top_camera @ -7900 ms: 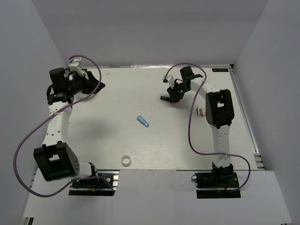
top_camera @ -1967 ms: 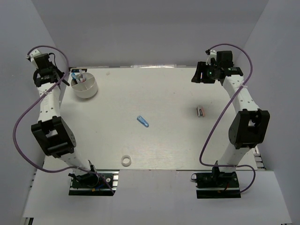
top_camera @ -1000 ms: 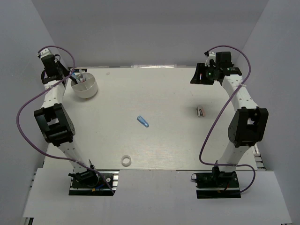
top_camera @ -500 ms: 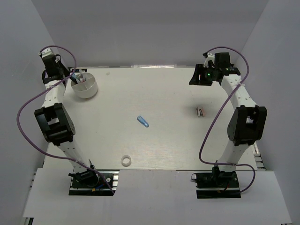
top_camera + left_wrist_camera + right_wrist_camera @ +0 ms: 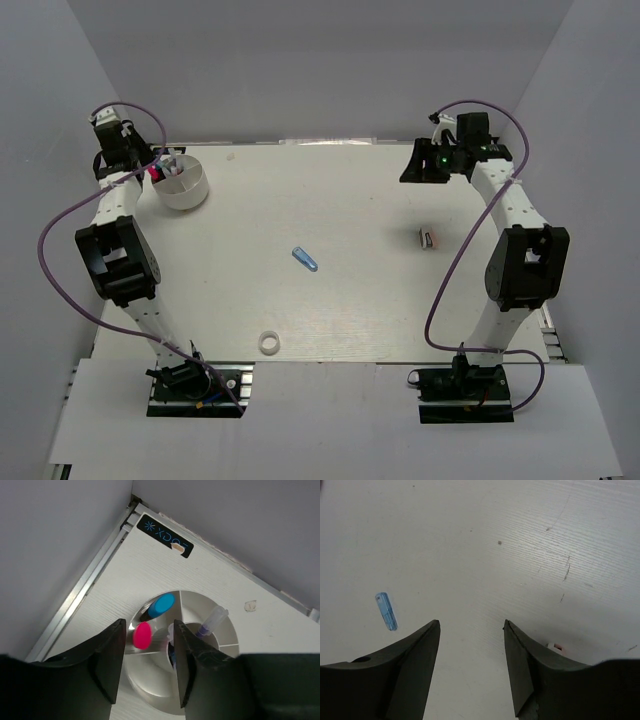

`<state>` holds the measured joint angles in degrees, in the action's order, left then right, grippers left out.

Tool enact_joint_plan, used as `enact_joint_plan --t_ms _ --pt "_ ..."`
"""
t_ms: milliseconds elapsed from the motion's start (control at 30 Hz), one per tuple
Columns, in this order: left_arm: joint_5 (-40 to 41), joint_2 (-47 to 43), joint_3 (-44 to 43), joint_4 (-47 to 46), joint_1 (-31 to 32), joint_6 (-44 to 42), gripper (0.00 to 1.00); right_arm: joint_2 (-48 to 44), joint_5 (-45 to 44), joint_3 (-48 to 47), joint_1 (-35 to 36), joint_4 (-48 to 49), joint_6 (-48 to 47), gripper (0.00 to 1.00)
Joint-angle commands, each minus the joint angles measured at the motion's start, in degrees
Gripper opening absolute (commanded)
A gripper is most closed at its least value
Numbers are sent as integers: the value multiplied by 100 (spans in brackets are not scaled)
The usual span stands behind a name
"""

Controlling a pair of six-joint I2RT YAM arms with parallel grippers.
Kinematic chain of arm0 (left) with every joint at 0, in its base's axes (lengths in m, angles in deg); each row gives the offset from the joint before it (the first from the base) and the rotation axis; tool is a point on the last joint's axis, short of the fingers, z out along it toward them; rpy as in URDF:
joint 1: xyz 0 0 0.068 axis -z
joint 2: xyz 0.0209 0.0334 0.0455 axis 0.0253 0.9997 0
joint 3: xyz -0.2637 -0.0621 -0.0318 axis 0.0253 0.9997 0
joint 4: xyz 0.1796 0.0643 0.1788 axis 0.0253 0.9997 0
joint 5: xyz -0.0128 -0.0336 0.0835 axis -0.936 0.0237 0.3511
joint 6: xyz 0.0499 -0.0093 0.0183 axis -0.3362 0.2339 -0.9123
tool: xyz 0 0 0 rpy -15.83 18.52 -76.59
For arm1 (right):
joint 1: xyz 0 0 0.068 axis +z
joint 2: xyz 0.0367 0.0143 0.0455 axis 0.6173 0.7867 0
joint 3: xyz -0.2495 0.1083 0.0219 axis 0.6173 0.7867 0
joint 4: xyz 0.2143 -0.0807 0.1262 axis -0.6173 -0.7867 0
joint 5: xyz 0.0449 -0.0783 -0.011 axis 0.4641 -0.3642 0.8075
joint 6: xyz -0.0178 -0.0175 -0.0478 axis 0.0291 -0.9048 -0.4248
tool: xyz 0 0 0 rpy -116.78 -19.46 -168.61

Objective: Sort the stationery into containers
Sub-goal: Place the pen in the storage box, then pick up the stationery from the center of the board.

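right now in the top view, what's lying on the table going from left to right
white tub → tape ring → blue tube → small pinkish item

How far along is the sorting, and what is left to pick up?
Done: the white tub holds a blue-ended marker, a pink-ended marker and a translucent pen. In hand: nothing; the left gripper is open above the tub, the right gripper open and empty. Left: the blue tube, tape ring and a small dark item lie loose.
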<state>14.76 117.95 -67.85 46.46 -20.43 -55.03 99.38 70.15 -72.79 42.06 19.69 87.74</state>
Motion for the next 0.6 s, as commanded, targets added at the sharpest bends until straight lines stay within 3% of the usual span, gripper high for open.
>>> enact_joint_plan --t_ms 0,33,167,300,567 --pt "-374 -283 53 -4 -27 77 54 -78 357 109 36 47 -188 57" --pt "-463 -335 53 49 -27 129 58 -104 497 179 54 56 -241 54" --pt "-595 -520 193 67 -27 183 59 -192 639 329 150 48 -276 47" --pt "-937 -1343 755 -467 34 16 59 -393 481 583 501 -32 -715 36" --pt "-1719 -2479 1336 -556 87 -572 61 -535 -64 865 1809 -146 -1366 40"
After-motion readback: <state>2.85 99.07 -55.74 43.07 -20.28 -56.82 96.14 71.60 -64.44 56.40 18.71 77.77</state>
